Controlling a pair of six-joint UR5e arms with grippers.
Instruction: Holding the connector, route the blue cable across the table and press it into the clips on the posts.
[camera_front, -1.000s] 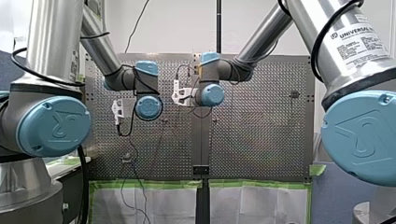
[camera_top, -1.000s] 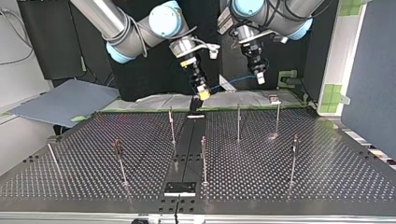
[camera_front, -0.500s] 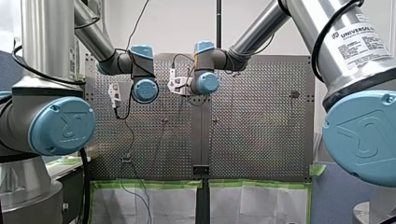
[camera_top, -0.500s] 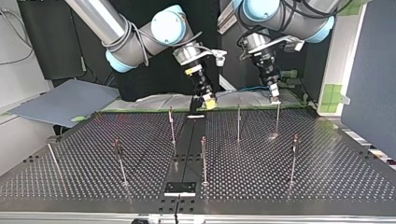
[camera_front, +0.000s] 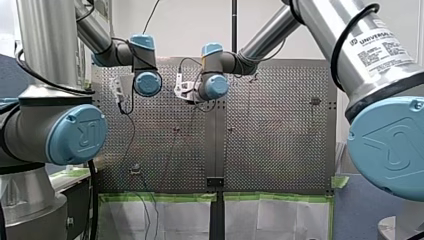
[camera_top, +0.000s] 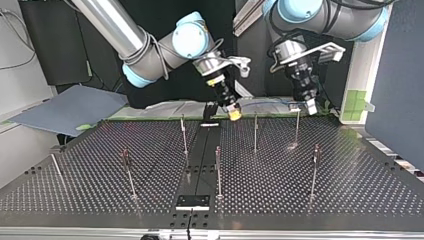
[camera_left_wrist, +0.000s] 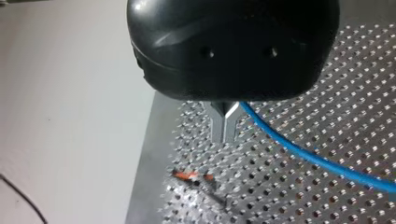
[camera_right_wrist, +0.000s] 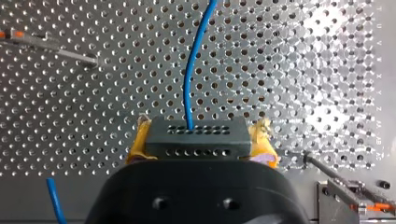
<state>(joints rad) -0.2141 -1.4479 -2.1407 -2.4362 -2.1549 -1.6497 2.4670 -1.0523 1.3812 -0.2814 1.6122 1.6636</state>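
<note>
Both arms have slid toward 3 o'clock in the top view, bringing my left gripper (camera_left_wrist: 225, 127), pinching the blue cable (camera_right_wrist: 187, 93), to a post (camera_top: 297, 127) for clipping; my right gripper (camera_top: 232, 111) clamps the connector (camera_right_wrist: 195, 137).

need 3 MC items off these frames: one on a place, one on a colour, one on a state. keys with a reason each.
1. Where is the connector?
A. lying loose
B. between the right hand's yellow pads
C. hanging free on its wire

2. What colour is the cable that leaves the connector?
A. blue
B. red
C. green

3. How do the left hand's metal fingers stand?
A. spread wide
B. hidden
C. shut together

Key:
1 B: the right wrist view shows it clamped between the pads.
2 A: a blue line runs ahead from the connector.
3 C: the left wrist view shows the fingers pressed together.
</note>
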